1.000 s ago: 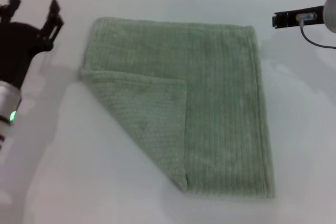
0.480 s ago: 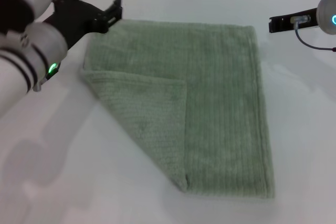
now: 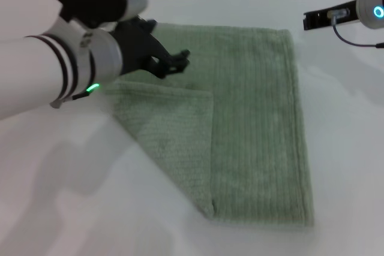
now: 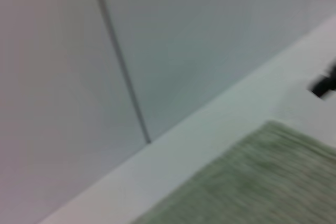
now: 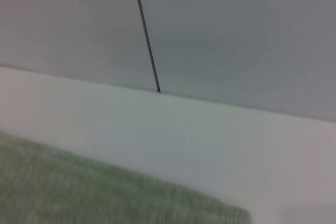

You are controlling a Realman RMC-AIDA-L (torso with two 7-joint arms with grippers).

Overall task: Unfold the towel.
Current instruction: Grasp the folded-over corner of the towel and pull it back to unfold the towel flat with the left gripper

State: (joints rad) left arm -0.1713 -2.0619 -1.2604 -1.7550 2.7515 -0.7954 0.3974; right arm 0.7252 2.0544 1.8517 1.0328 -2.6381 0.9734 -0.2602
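The pale sage-green ribbed terry towel [image 3: 240, 124] lies flat on the white table [image 3: 348, 148], its near-left corner folded over as a triangular flap [image 3: 171, 130]. The left gripper [image 3: 171, 61] hangs over the towel's far-left part, fingers spread, holding nothing. The right gripper [image 3: 318, 19] sits at the far right; finger state cannot be told. Cloth looks soft, light and limp; best hold is likely the flap's corner tip, pinching the top layer only.

I read the towel [image 3: 252, 106] as matt terry cloth, ribbed, nap rough, hems stitched. Bench [image 3: 348, 148] is smooth white, slight sheen. Left pincer [image 3: 171, 61] looks like matt black plastic; the left arm [image 3: 72, 70] shell behind it is glossy white with black bands.
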